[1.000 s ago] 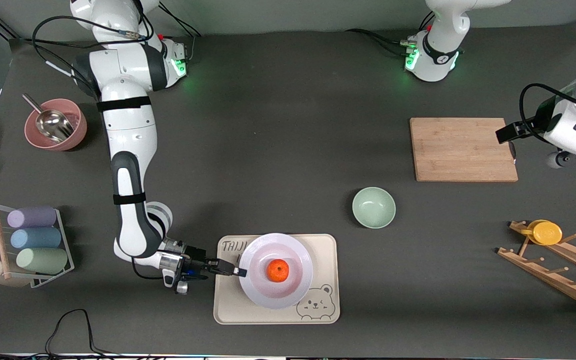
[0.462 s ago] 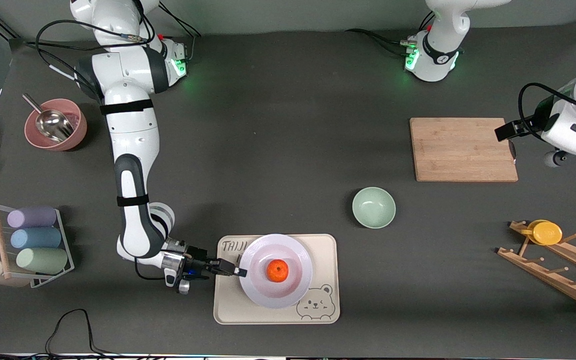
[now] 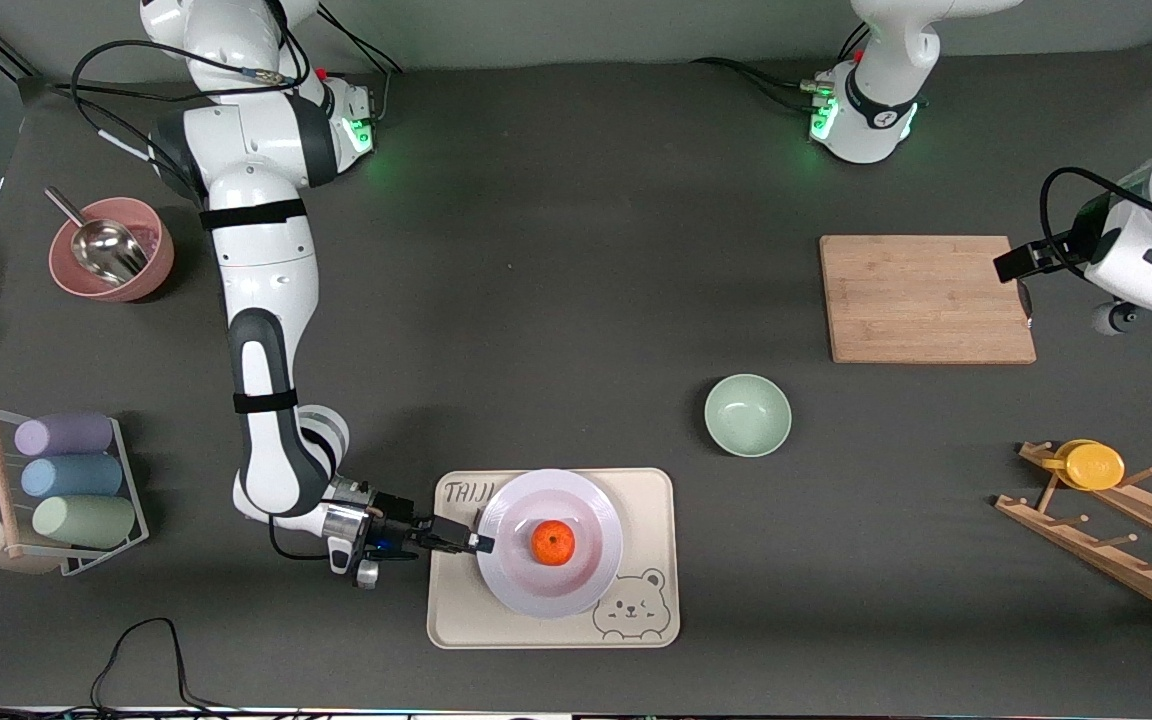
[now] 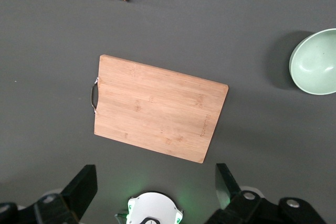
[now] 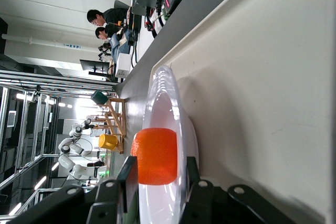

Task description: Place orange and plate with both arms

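The white plate (image 3: 576, 592) lies on the beige bear tray (image 3: 651, 500), near the table edge closest to the front camera. The orange (image 3: 554, 542) sits in the plate's middle. My right gripper (image 3: 472, 543) is low at the plate's rim on the side toward the right arm's end. In the right wrist view, the right gripper (image 5: 157, 174) is open, one finger above and one below the rim of the plate (image 5: 165, 93), with the orange (image 5: 155, 156) just past them. My left gripper (image 4: 155, 182) waits open and empty, high over the table by the cutting board.
A wooden cutting board (image 3: 926, 298) and a pale green bowl (image 3: 747, 415) lie toward the left arm's end. A wooden rack (image 3: 1106, 525) holds a yellow mug (image 3: 1093, 465). At the right arm's end are a pink bowl (image 3: 141, 285) with a metal scoop and a cup rack (image 3: 66, 480).
The right gripper's fingers have parted from the plate's rim. The plate has settled a little lower and flatter on the tray. The left arm has barely shifted.
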Robot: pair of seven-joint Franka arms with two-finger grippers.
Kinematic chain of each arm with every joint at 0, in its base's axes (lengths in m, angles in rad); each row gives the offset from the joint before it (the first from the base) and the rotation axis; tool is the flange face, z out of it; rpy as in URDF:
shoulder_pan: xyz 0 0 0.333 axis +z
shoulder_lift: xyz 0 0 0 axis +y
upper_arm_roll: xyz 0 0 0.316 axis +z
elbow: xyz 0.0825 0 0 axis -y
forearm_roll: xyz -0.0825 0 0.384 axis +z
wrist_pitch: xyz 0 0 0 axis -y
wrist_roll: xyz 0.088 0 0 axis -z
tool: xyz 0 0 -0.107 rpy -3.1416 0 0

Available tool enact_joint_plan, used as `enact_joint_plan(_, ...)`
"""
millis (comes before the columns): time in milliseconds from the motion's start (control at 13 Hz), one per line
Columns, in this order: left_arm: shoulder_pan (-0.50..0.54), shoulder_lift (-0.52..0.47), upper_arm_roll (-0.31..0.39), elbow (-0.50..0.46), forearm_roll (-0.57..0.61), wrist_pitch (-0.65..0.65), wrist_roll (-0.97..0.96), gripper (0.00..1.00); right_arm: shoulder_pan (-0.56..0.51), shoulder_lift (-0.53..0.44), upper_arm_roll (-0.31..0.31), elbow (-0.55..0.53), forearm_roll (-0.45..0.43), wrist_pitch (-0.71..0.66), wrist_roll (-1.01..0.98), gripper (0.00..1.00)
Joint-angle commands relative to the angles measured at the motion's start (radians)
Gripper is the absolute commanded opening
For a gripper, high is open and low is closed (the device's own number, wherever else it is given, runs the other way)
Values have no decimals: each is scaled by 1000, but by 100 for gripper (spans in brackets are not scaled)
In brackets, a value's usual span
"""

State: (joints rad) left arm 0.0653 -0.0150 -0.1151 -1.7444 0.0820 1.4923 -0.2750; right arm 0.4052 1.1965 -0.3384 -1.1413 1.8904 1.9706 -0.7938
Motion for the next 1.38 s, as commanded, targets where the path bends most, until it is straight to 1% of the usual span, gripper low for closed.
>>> enact_joint_plan(0,1,10,-3,16,18,-30,19,100,-11,-6,2,20,-61,11,36,44)
enact_joint_plan(154,8,18,-3,19,18,-37,22,100,-37,-46,2,12,-170,11,89,45)
enact_joint_plan(231,8,18,-3,19,18,-37,23,100,-42,-73,2,-11,-216,11,117,45)
enact_joint_plan(385,10,18,-3,17,18,-37,23,100,-48,-135,1,-64,-324,11,168,48)
enact_joint_plan(462,14,18,-2,17,16,-35,26,100,-60,-173,1,-92,-400,11,201,51)
enact_joint_plan(538,14,17,-2,17,16,-33,28,100,-65,-220,1,-122,-504,11,231,57)
enact_joint_plan(615,17,9,-2,11,10,-29,28,100,-74,-285,1,-165,-628,8,252,64)
enact_joint_plan(692,27,-3,-2,2,7,-15,28,100,-85,-354,2,-216,-743,-4,266,79)
enact_joint_plan(769,30,-8,-3,2,2,-12,28,100,-94,-435,2,-274,-840,-30,271,100)
enact_joint_plan(846,31,-17,-2,2,1,-10,28,100,-101,-506,2,-314,-926,-60,275,100)
enact_joint_plan(923,42,-26,-2,0,-14,0,28,100,-118,-576,2,-331,-1039,-102,303,100)
enact_joint_plan(1000,60,-36,-2,-3,-45,14,28,100,-129,-636,2,-331,-1154,-148,385,100)
enact_joint_plan(1077,73,-42,-2,-3,-62,31,28,100,-131,-697,2,-330,-1250,-200,475,100)
enact_joint_plan(1231,73,-42,-2,5,-62,48,28,100,-144,-800,5,-330,-1409,-257,557,100)
enact_joint_plan(1308,73,-42,-3,5,-53,48,28,100,-155,-843,5,-331,-1463,-284,574,100)
